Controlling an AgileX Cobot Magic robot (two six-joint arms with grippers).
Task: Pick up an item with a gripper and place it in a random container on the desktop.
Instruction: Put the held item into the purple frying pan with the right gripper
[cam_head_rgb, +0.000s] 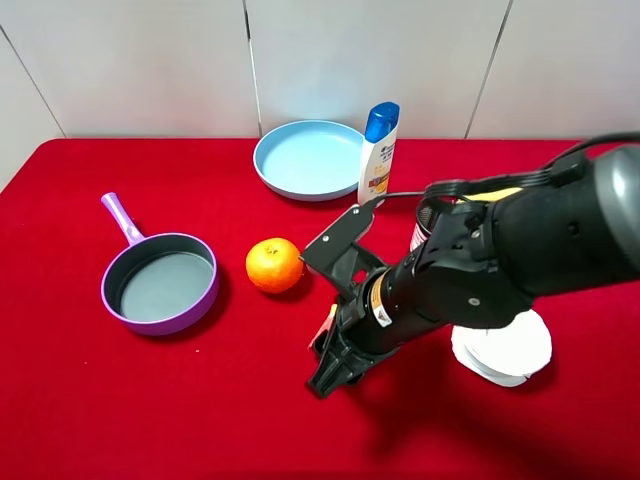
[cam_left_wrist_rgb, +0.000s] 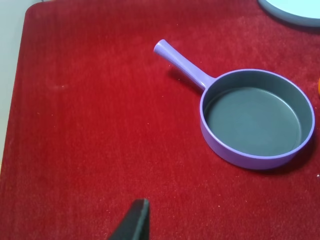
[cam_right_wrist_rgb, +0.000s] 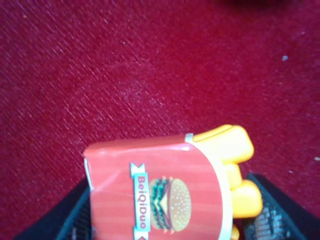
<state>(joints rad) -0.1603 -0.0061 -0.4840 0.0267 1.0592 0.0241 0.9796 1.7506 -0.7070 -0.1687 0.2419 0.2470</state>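
Observation:
The toy french fries (cam_right_wrist_rgb: 165, 190), a red carton with a burger logo and yellow-orange fries, fill the bottom of the right wrist view between two black fingers (cam_right_wrist_rgb: 272, 212). My right gripper (cam_head_rgb: 328, 372) is shut on them, low over the red cloth in front of the orange; only a sliver of the fries (cam_head_rgb: 326, 326) shows in the high view. The purple frying pan (cam_head_rgb: 205, 298) stands empty at the left. It also shows in the left wrist view (cam_left_wrist_rgb: 250, 161). Only one dark fingertip (cam_left_wrist_rgb: 136, 220) of my left gripper shows, short of the pan.
An orange (cam_head_rgb: 273, 264) lies between the pan and my right arm. A light blue plate (cam_head_rgb: 300, 160) and a shampoo bottle (cam_head_rgb: 378, 150) stand at the back. A white round object (cam_head_rgb: 505, 352) sits under the right arm. The table's left edge (cam_left_wrist_rgb: 15, 100) is near.

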